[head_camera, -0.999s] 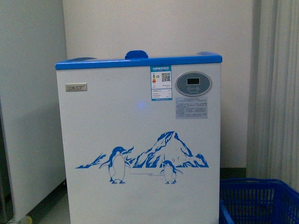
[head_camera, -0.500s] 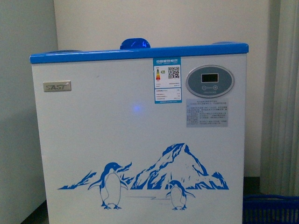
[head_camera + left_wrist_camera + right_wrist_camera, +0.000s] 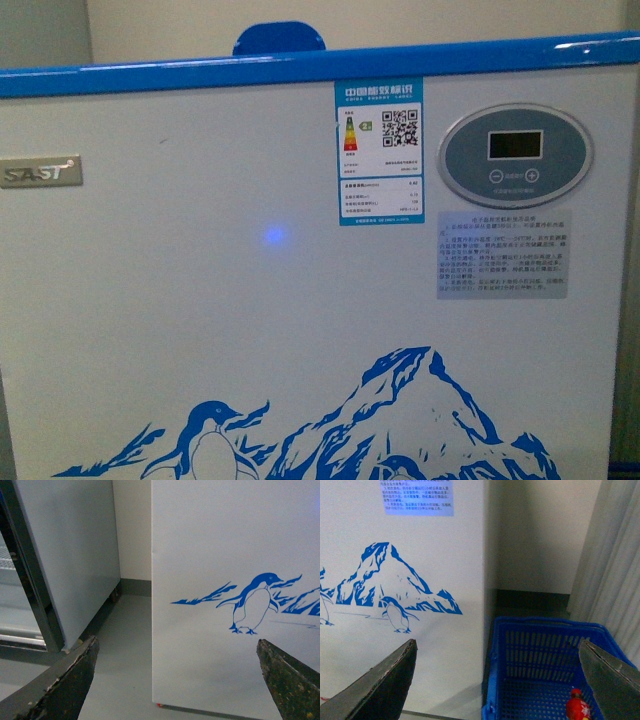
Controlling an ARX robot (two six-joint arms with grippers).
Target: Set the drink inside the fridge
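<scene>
The fridge [image 3: 200,300] fills the front view: white front, blue top rim [image 3: 320,68], penguin-and-mountain picture and oval grey display [image 3: 515,155]. It also shows in the left wrist view [image 3: 235,555] and the right wrist view [image 3: 400,555]. The drink [image 3: 577,707], with red cap and red label, lies in a blue basket [image 3: 545,670] on the floor to the right of the fridge. My left gripper [image 3: 177,675] is open and empty, facing the fridge's lower left corner. My right gripper [image 3: 497,680] is open and empty, facing the fridge's right edge and the basket.
A tall grey cabinet [image 3: 65,555] with a dark door frame stands left of the fridge, with a strip of grey floor [image 3: 120,650] between them. A pale curtain [image 3: 615,565] hangs right of the basket. A blue handle [image 3: 278,38] rises behind the fridge's rim.
The front view has closed in on the fridge: its front now fills the frame, and the basket and side walls have nearly dropped out of view.
</scene>
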